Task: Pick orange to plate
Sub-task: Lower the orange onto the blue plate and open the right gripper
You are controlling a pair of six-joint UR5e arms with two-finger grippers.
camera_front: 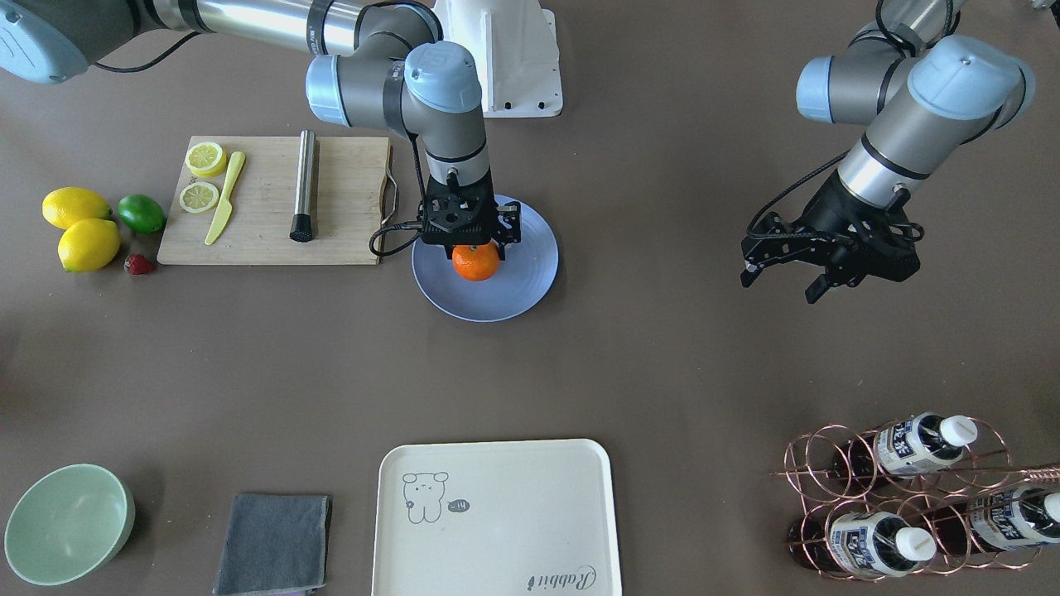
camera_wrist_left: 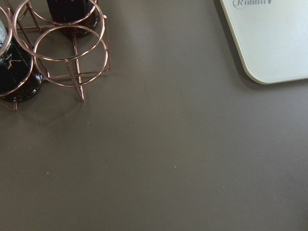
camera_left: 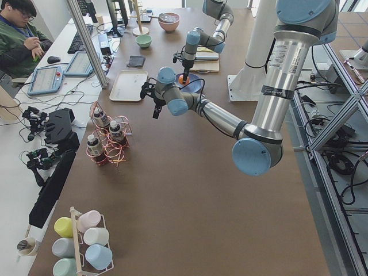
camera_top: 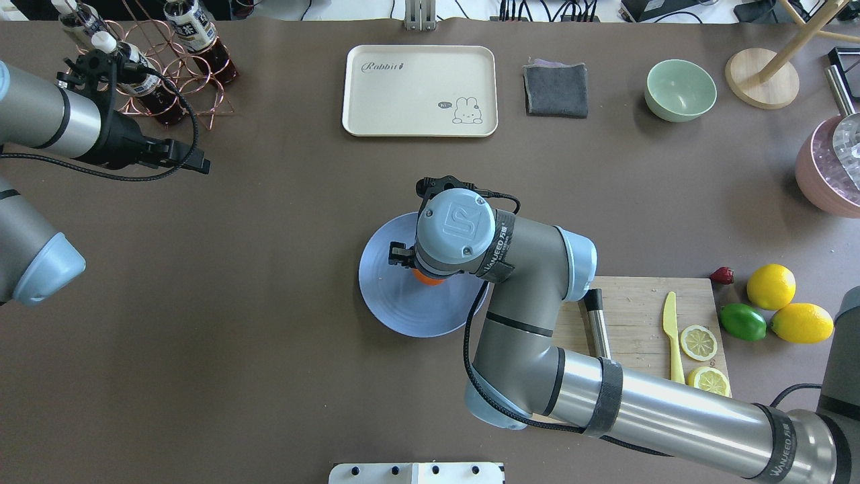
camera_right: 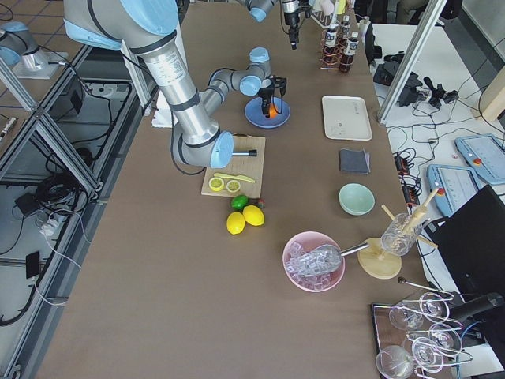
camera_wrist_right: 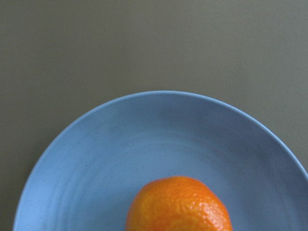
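Orange (camera_front: 476, 262), small, round, bright, dimpled skin: sits over the middle of the round shallow periwinkle-blue plate (camera_front: 530, 281). My right wrist camera has it low in frame with blue plate surface all around it. Can't tell whether it rests on the plate or hangs just above it.

My right gripper (camera_front: 473, 242) is straight above the orange, pointing down, with its body covering the top of the fruit. I can't tell if my fingers are clamped on it or spread apart.

My left gripper (camera_front: 782, 284) is well apart from the plate, above bare brown table, with its 2 fingers spread and nothing between them. Its wrist camera sees the copper wire bottle rack (camera_wrist_left: 62, 53) and 1 corner of the cream rectangular tray (camera_wrist_left: 274, 38).

Wooden cutting board (camera_front: 265, 223) lies just beside the plate.
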